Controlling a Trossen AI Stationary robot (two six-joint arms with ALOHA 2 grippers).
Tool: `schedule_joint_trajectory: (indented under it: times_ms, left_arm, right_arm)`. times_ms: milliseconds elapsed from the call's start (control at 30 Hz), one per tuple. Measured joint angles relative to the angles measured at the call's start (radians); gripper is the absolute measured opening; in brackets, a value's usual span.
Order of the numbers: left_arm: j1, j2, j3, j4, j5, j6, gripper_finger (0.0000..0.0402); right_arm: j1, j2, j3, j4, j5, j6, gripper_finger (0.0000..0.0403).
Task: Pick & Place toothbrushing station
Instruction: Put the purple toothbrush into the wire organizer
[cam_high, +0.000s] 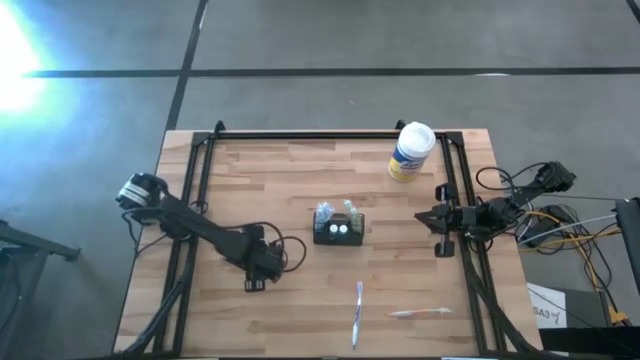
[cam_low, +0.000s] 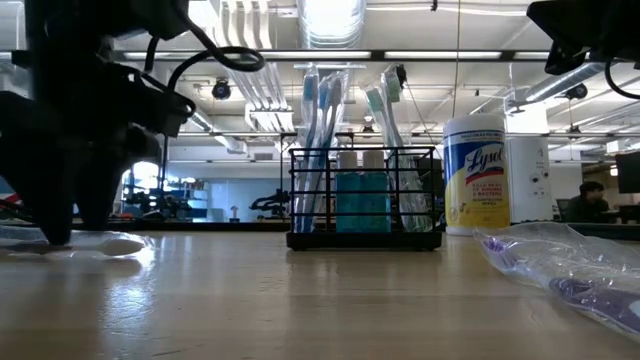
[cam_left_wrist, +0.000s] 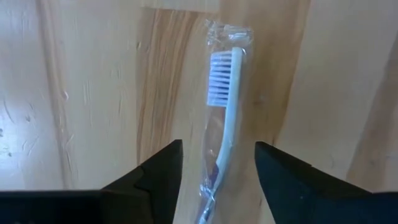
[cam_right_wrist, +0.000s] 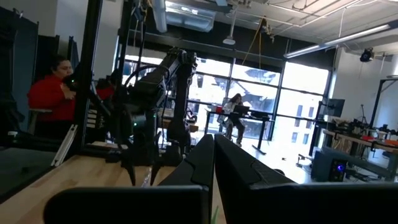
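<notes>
The toothbrushing station (cam_high: 338, 229) is a small black wire holder standing on its base at the table's middle, with several toothbrushes upright in it (cam_low: 365, 195). My left gripper (cam_high: 256, 278) is low over the table's near left part and open. Its fingers stand on either side of the handle of a plastic-wrapped toothbrush (cam_left_wrist: 222, 106) that lies flat on the wood, with a gap on each side. My right gripper (cam_high: 432, 218) is shut and empty (cam_right_wrist: 214, 142), held level by the table's right edge and pointing toward the left.
A white canister with a yellow label (cam_high: 410, 151) stands at the far right. Two more wrapped toothbrushes (cam_high: 357, 312) (cam_high: 420, 313) lie near the front edge. A black frame (cam_high: 200, 170) runs along the table's sides and back. People sit in the room beyond (cam_right_wrist: 53, 87).
</notes>
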Motion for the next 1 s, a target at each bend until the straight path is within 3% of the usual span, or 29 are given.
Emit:
schedule_joint_trajectory:
  times_ms: [433,600,800,1000]
  left_arm:
    - [0.000,0.066,0.001,0.026,0.005,0.009,0.0164]
    - [-0.001,0.066,0.001,0.036,0.019,0.014,0.0111]
    - [0.000,0.066,0.000,0.046,0.042,0.041,0.0019]
    - [0.003,0.038,0.007,0.049,0.039,0.086,0.0027]
  right_arm:
    - [0.000,0.000,0.000,0.001,0.000,0.000,0.0008]
    - [0.000,0.000,0.000,0.001,0.000,0.000,0.0008]
    - [0.000,0.000,0.000,0.001,0.000,0.000,0.0008]
    - [0.000,0.000,0.000,0.001,0.000,0.000,0.0008]
